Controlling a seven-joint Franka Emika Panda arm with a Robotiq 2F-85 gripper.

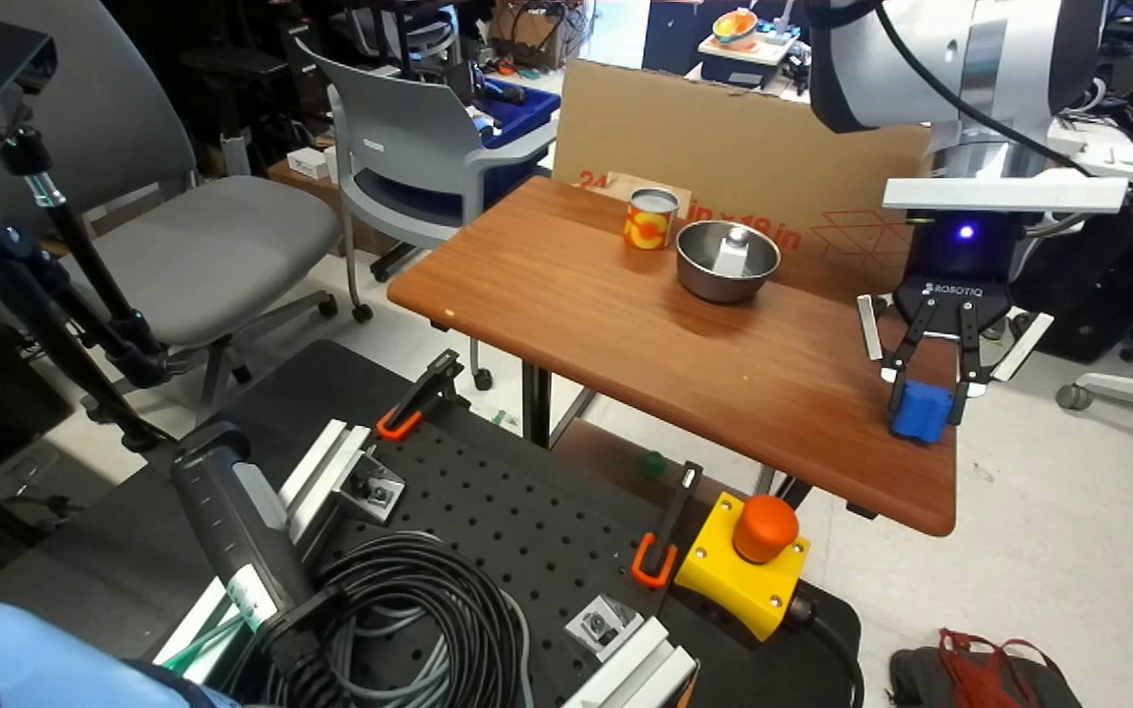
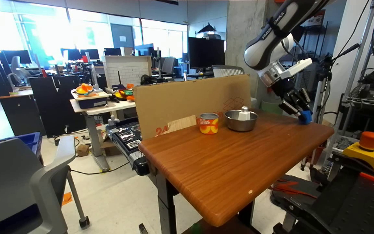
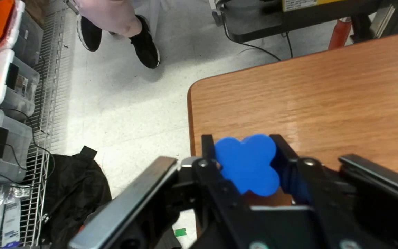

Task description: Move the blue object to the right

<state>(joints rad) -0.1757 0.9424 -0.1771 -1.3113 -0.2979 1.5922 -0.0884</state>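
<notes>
I read the gripper (image 1: pixel 928 397) as clamped on the blue block (image 1: pixel 922 415), which is positioned between both fingertips (image 3: pixel 207 147) at one end of the wooden table (image 1: pixel 576 285), surface contact not verifiable from my remote feeds, with the steel bowl (image 1: pixel 719 288), containing a white item (image 1: pixel 732 257), well apart and the can (image 1: pixel 647 228) just beside that bowl.

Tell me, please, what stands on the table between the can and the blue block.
A steel bowl, with a white and silver object inside it, stands between the can and the blue block; both exterior views show this.
</notes>
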